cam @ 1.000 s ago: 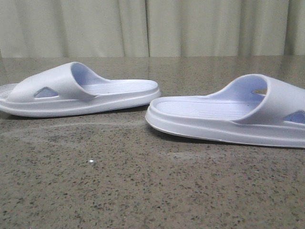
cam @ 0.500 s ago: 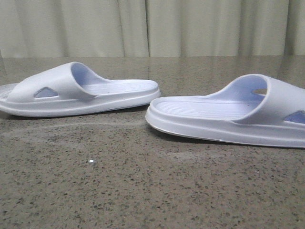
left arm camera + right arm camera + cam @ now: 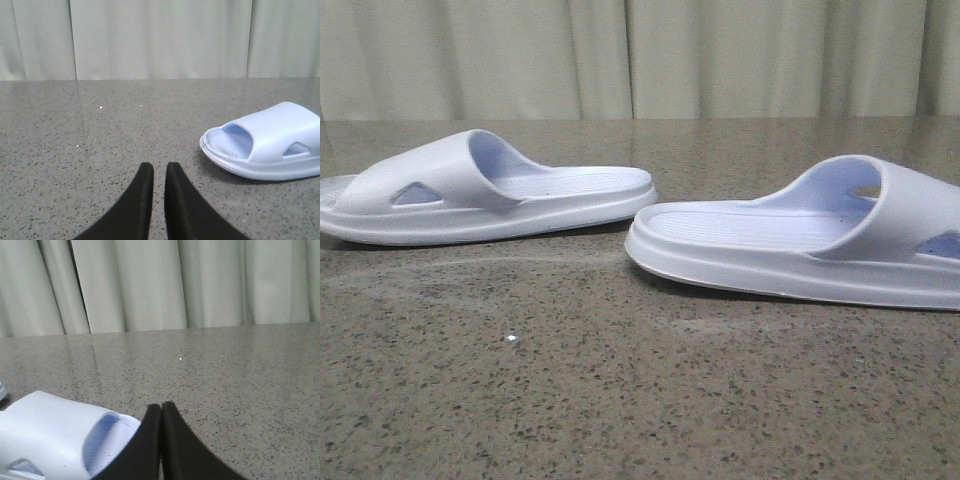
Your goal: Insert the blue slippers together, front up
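Two pale blue-white slippers lie flat on the speckled stone table (image 3: 620,400), heel ends towards each other. In the front view one slipper (image 3: 490,190) is at the left and the other (image 3: 800,240) at the right, no gap showing between them. Neither gripper shows in the front view. In the left wrist view my left gripper (image 3: 159,170) is shut and empty, with a thin slit between its black fingers; one slipper (image 3: 265,142) lies off to its side, apart. In the right wrist view my right gripper (image 3: 161,407) is shut and empty, close beside the other slipper (image 3: 55,435).
A pale pleated curtain (image 3: 640,55) hangs behind the table's far edge. A small white speck (image 3: 512,341) lies on the table in front of the slippers. A sliver of a slipper (image 3: 2,390) shows at the edge of the right wrist view.
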Controlling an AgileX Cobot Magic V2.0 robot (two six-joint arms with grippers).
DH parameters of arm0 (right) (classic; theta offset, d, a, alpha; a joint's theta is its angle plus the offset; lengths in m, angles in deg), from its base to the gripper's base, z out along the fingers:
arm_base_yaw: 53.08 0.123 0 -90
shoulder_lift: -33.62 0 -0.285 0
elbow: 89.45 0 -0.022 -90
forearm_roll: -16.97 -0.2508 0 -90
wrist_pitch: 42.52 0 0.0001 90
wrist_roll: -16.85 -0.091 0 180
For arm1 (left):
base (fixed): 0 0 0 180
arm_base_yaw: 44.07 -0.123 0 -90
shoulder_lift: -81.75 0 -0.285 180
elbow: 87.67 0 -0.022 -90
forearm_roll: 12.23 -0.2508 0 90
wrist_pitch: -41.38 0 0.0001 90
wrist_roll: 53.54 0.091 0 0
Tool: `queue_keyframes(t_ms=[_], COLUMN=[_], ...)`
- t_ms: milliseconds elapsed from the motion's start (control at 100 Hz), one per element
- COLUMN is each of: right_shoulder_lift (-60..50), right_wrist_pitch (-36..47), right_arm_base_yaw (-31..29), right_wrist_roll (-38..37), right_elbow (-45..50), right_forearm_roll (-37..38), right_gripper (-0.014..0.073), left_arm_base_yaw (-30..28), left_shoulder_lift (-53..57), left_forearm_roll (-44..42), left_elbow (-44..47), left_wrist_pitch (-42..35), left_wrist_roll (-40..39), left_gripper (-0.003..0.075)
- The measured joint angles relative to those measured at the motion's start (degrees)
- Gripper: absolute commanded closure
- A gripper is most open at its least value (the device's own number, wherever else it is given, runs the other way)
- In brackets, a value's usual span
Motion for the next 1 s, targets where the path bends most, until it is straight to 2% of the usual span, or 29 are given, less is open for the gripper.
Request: queue_keyframes(t_ms=[150, 300, 550, 820, 1000], right_shoulder_lift=[0.0, 0.0, 3.5, 18.3, 26.1], right_wrist_pitch=[0.0, -3.9, -13.8, -18.8, -19.4], right_arm_base_yaw=[0.0, 0.0, 0.0, 0.0, 0.0], right_wrist_roll=[0.0, 0.0, 0.0, 0.0, 0.0], right_elbow=[-0.1, -3.9, -14.5, -24.0, -25.4], right_forearm_roll=[-1.2, -4.0, -4.8, -7.8, -10.6], right_gripper=[0.0700, 0.0700, 0.0700, 0.0700, 0.0700], left_arm_base_yaw=[0.0, 0.0, 0.0, 0.0, 0.0], left_shoulder_lift=[0.0, 0.0, -0.6, -14.5, -23.4], left_forearm_roll=[6.6, 12.4, 16.2, 20.8, 23.4], left_elbow=[0.0, 0.0, -5.3, -16.4, -22.3], left_wrist_pitch=[-2.6, -2.7, 3.7, 11.0, 14.3], left_wrist_roll=[0.0, 0.0, 0.0, 0.0, 0.0], left_gripper=[0.0705, 0.0705, 0.0705, 0.0705, 0.0704])
